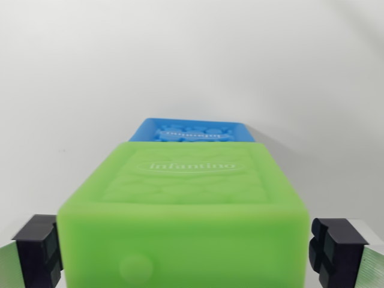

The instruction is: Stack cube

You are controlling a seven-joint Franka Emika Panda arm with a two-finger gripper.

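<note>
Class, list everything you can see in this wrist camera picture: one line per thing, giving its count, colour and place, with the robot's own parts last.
green cube: one, bright green, embossed "infantino" on top, fills the lower centre of the wrist view, between the two fingertips.
blue cube: one, blue, directly behind the green cube, only its top face showing, mostly hidden.
surface: one, plain white, all around and behind the cubes.
fingertips: two, black pads on pale fingers, one at the lower left corner, one at the lower right, either side of the green cube; contact with it cannot be told.
</note>
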